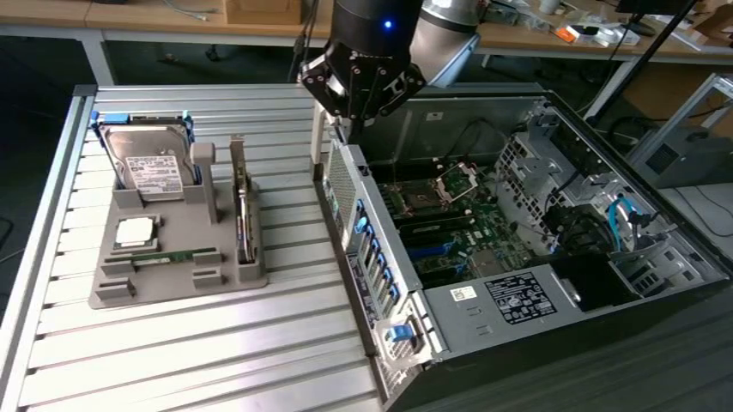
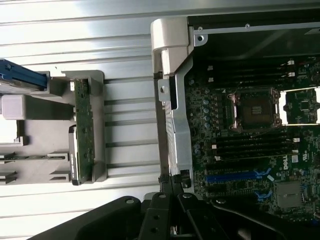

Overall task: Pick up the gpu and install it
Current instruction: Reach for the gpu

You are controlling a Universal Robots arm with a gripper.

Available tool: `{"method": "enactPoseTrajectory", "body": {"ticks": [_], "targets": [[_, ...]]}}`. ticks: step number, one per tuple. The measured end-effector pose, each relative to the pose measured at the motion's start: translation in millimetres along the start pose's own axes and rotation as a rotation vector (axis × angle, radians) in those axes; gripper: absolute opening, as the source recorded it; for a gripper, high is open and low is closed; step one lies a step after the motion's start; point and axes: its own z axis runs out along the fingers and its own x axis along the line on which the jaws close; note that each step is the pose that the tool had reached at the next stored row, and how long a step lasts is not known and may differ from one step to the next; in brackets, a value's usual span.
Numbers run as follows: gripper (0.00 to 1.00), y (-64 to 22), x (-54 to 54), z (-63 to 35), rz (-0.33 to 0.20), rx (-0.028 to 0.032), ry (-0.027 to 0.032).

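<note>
While tool (image 1: 348, 129) closed, gpu (image 1: 244, 210) apart, in tray (image 1: 172, 287)

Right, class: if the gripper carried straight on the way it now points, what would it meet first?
Probably the metal edge of the computer case's side wall, directly ahead of the shut gripper, though depth is hard to judge. The gpu stands apart in its grey holder.

Looks like a robotics lab or tech workshop tbh: ribbed aluminium worktable (image 1: 172, 360), an opened PC tower (image 1: 516, 232) lying on its side, a grey parts fixture (image 1: 172, 287), and cluttered wooden benches (image 1: 137, 19) behind.
</note>
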Motion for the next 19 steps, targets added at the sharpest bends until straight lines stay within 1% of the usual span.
{"method": "enactPoseTrajectory", "body": {"ticks": [19], "targets": [[0.11,-0.9,12.0,-0.3,0.0,-0.0001,-0.0001]]}}
